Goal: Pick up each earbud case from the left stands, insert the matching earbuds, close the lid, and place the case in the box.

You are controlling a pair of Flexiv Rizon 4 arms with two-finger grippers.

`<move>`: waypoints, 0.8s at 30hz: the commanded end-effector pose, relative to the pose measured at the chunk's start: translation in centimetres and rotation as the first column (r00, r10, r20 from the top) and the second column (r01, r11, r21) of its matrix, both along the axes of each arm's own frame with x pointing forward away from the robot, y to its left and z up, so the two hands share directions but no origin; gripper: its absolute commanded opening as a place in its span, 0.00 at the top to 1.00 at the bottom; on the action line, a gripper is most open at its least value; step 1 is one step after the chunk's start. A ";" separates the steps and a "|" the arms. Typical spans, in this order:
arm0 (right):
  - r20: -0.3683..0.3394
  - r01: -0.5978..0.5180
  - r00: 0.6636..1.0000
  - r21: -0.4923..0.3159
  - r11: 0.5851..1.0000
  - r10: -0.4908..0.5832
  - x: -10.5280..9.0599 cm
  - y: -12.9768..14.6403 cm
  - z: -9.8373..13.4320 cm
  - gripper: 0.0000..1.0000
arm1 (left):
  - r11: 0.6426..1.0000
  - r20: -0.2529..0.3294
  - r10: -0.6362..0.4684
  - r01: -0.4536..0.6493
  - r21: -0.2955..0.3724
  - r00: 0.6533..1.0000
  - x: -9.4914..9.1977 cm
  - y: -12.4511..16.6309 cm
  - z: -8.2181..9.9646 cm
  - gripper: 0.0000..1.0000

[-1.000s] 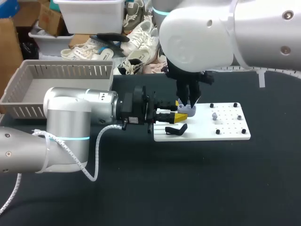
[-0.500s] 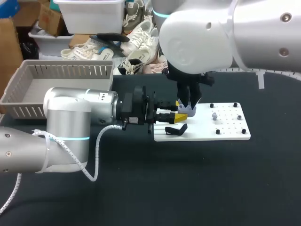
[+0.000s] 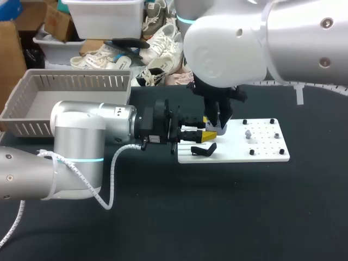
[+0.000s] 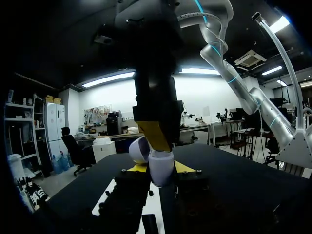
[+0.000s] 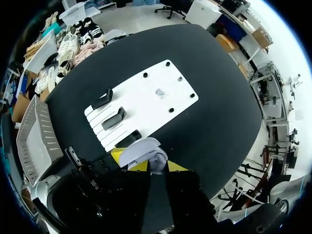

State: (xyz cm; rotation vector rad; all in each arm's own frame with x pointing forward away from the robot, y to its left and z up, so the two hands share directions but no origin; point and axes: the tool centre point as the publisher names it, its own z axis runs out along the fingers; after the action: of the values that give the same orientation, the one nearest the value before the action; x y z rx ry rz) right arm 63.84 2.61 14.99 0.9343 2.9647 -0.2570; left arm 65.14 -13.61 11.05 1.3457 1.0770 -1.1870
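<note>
At the board's left edge, nearest: left gripper, held level, yellow tips clamped from two sides on the body of one lavender earbud case, its lid hinged open.

Directly above: right gripper, pointing down at the open case. It is slightly parted; whether it carries an earbud cannot be told.

Beneath: white board. One black stand, vacant, lies just beside the left gripper.

Farther along the board: one lavender earbud, among black pegs and one grey peg.

Farthest, leftward: grey slatted box.

Step judged in hand: earbud insertion. The next move calls for a straight lift clear of the lid, then fetching the earbud still on the board.
</note>
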 end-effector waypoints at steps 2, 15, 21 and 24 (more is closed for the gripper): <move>0.006 0.004 1.000 0.003 1.000 -0.004 -0.1 0.0 0.1 0.69 | 1.000 0.002 0.007 -0.007 -0.001 1.000 -0.1 0.0 0.0 1.00; 0.145 -0.010 0.989 0.094 0.996 -0.004 -2.3 -1.5 3.7 0.64 | 1.000 0.002 0.007 -0.007 -0.001 1.000 -0.1 0.0 0.0 1.00; 0.264 -0.190 0.954 0.172 0.967 0.141 -2.7 -3.0 4.9 0.45 | 1.000 0.002 0.007 -0.007 -0.001 1.000 -0.1 0.0 0.0 1.00; 0.304 -0.204 0.940 0.148 0.968 0.152 -2.0 -4.1 5.2 0.42 | 1.000 0.002 0.007 -0.007 -0.001 1.000 -0.1 0.0 0.0 1.00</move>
State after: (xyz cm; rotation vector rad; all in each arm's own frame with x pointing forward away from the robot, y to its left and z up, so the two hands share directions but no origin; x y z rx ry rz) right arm 63.43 1.08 20.25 0.6893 2.8781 -0.0914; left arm 65.18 -13.58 11.06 1.3450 1.0776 -1.1861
